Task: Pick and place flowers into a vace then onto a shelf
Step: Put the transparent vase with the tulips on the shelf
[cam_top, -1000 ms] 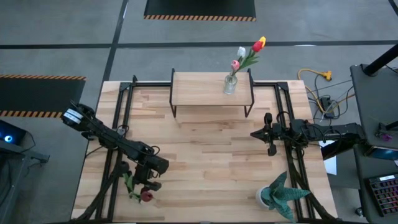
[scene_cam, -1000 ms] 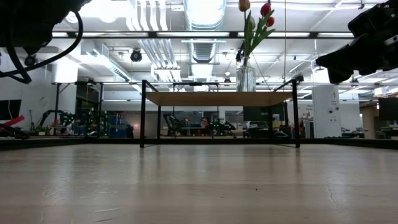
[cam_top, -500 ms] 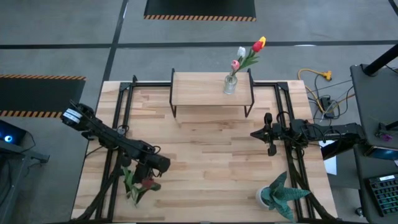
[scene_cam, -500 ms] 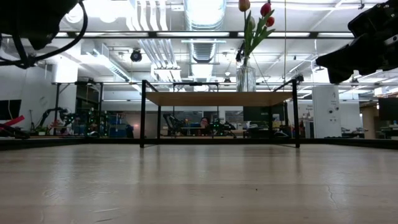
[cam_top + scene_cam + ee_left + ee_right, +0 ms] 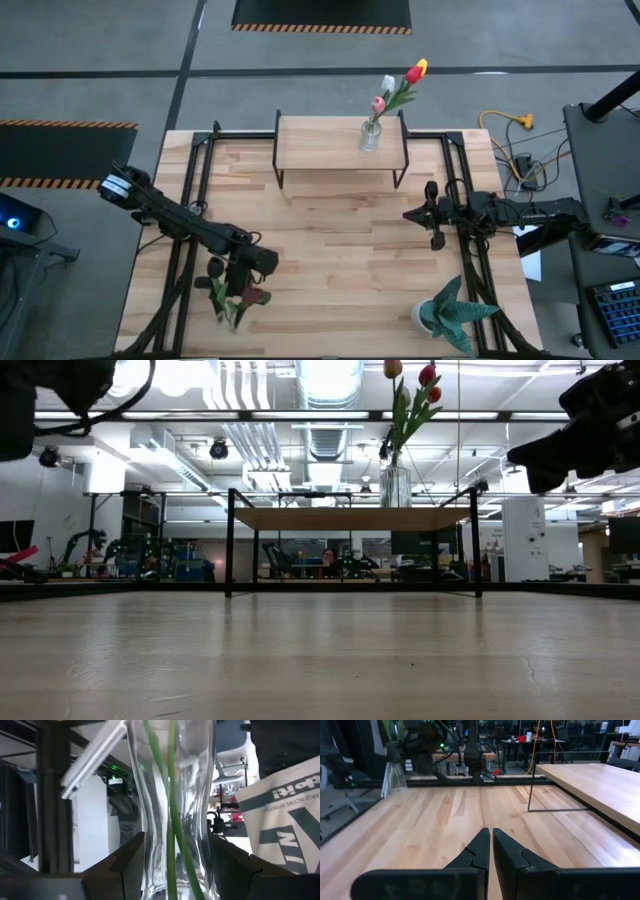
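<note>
My left gripper (image 5: 238,284) is over the table's near left, shut on a clear glass vase (image 5: 175,810). Thin green stems (image 5: 171,795) run inside the vase. A dark red flower head (image 5: 257,297) and green leaves (image 5: 227,305) stick out of it, the head toward the right. The right wrist view shows this vase (image 5: 391,779) far off under the left arm. A second vase (image 5: 370,136) with three flowers (image 5: 400,85) stands on the light-wood shelf (image 5: 325,145) at the far side. My right gripper (image 5: 432,228) is shut and level over the table's right side. My left gripper pinches the vase between its two fingers, one finger (image 5: 129,862) on each side of the glass wall (image 5: 150,845). The fingers lie across the vase's body. The red flower leans out toward the right. Whether the vase's base is off the table does not show.
A spiky teal potted plant (image 5: 452,314) stands at the near right corner. The shelf's black legs (image 5: 229,540) stand across the far middle. Black frame rails (image 5: 190,190) run along both table sides, and cables (image 5: 510,125) lie off the far right. Bare planks (image 5: 340,250) fill the middle.
My left gripper has risen with the vase and shifted a little toward the table's right while rolling. The flower head, which pointed toward the near edge, has swung toward the right. In the low view the left arm still shows at the top left of the picture.
</note>
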